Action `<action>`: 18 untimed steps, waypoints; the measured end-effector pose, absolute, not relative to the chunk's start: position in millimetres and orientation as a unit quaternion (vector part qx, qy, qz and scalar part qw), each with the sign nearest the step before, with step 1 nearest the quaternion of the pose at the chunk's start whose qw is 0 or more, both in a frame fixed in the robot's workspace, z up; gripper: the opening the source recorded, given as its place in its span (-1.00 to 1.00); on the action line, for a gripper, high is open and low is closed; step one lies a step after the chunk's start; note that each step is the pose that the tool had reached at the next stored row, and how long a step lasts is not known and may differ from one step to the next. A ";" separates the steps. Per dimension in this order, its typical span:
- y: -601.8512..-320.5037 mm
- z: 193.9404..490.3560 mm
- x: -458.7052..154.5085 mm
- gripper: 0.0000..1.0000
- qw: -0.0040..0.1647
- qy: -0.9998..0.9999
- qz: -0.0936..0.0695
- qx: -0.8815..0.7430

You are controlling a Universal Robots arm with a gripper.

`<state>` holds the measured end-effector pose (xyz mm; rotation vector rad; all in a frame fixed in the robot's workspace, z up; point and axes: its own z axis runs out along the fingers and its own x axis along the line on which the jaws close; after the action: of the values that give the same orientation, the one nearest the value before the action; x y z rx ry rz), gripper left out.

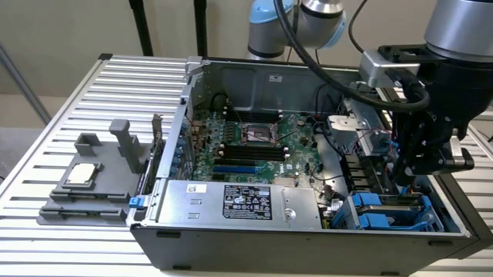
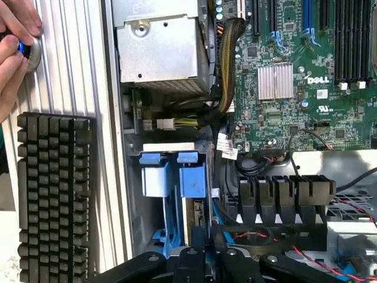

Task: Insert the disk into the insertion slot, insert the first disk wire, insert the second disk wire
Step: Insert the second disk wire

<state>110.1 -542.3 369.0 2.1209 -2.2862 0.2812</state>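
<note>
While lowered inside the dark grey computer case [image 1: 308, 242], the black gripper [image 1: 414, 173] is nearly closed; what it grips cannot be told. Just beside it, the blue-framed disk [image 2: 177, 183] sits in the insertion slot [image 1: 389, 210].

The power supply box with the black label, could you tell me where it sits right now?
In the exterior view, the power supply box lies along the computer case's near wall, just below the motherboard.
</note>
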 end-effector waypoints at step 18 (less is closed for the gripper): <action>-568.8 355.8 96.5 -0.67 -0.054 -0.731 0.072 0.677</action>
<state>96.5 -568.8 355.8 2.2019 -2.3776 0.2329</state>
